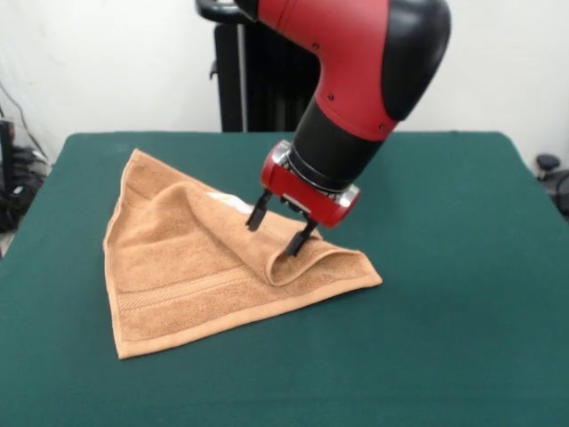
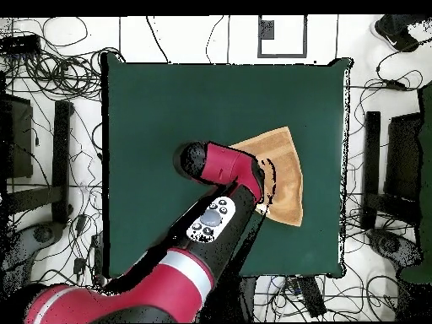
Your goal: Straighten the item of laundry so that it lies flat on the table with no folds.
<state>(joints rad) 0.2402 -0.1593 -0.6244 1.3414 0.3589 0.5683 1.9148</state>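
The item of laundry [image 1: 191,267] is a light orange-tan towel lying on the green table [image 1: 444,311], left of centre in the front view. Its right part is folded over, forming a raised ridge and a loop near the gripper. A small white tag [image 1: 233,202] shows at its far edge. My gripper [image 1: 280,230] hangs tilted over the fold with its two dark fingers [image 1: 259,213] apart, their tips at the cloth on either side of the ridge. From overhead the towel [image 2: 287,173] shows right of the arm, which hides its left part and the gripper.
The red and black arm [image 2: 228,169] reaches over the table's middle. The table [image 2: 169,101] has open green surface all round the towel. Cables, stands and dark equipment lie on the floor round the table in the overhead view.
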